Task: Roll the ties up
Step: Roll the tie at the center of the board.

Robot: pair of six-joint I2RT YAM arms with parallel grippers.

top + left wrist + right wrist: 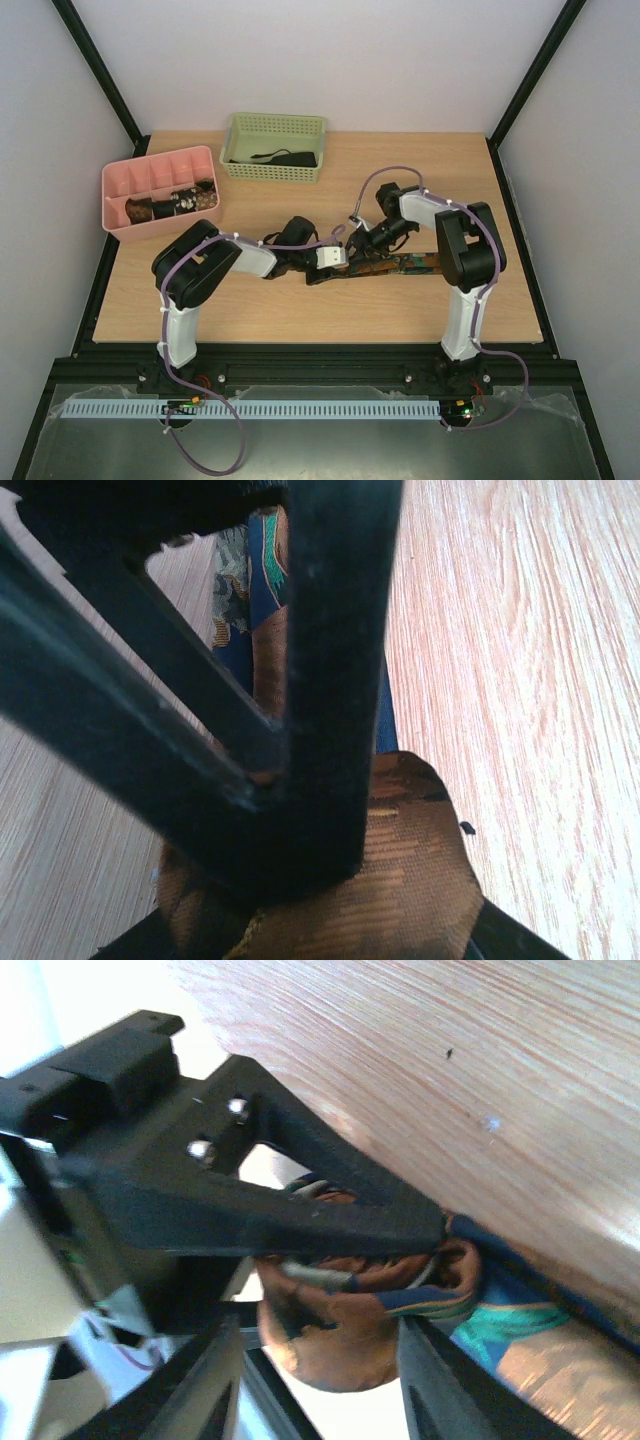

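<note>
Top external | left claw (345, 268) grasping tie (410, 265) | right claw (365, 252) open at same tie

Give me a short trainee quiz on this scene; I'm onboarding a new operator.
1. True or false: rolled ties lie in the pink divided tray.
2. Where do the left gripper and right gripper meet? A) over the tray B) at the patterned tie on the table C) inside a basket
3. Which container stands farthest back?
Key: 1 true; 2 B; 3 the green basket.
</note>
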